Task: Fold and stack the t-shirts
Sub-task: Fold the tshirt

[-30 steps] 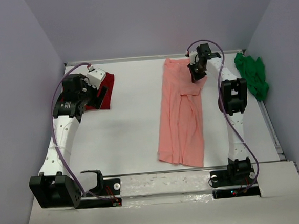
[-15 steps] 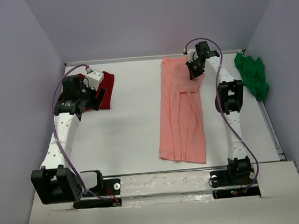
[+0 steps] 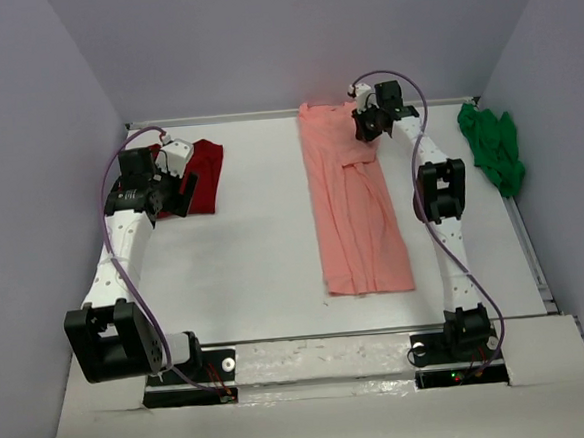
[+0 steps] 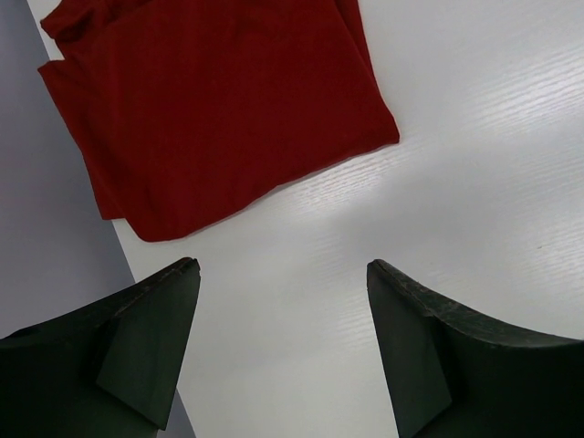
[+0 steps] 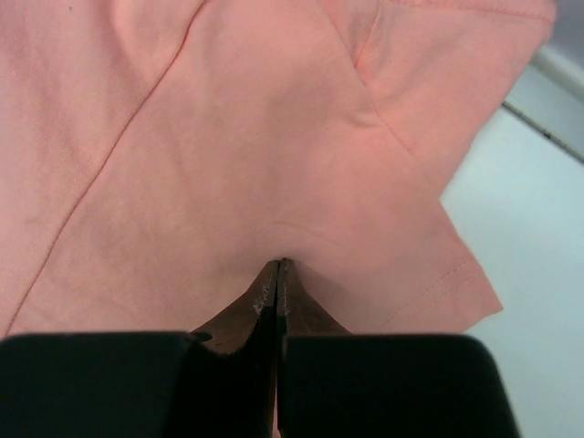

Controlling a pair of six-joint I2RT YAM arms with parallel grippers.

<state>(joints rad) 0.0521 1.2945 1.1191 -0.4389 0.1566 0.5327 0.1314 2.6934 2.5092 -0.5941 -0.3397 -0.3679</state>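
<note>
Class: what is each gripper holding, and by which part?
Right gripper pinches the salmon-pink shirt beside a sleeve at its far end; left gripper holds nothing.

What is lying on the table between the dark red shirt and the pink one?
Nothing: in the top view, only bare white table separates the dark red shirt from the pink shirt.

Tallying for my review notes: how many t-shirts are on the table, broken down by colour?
salmon-pink t-shirt: 1
dark red t-shirt: 1
bright green t-shirt: 1
Total: 3
</note>
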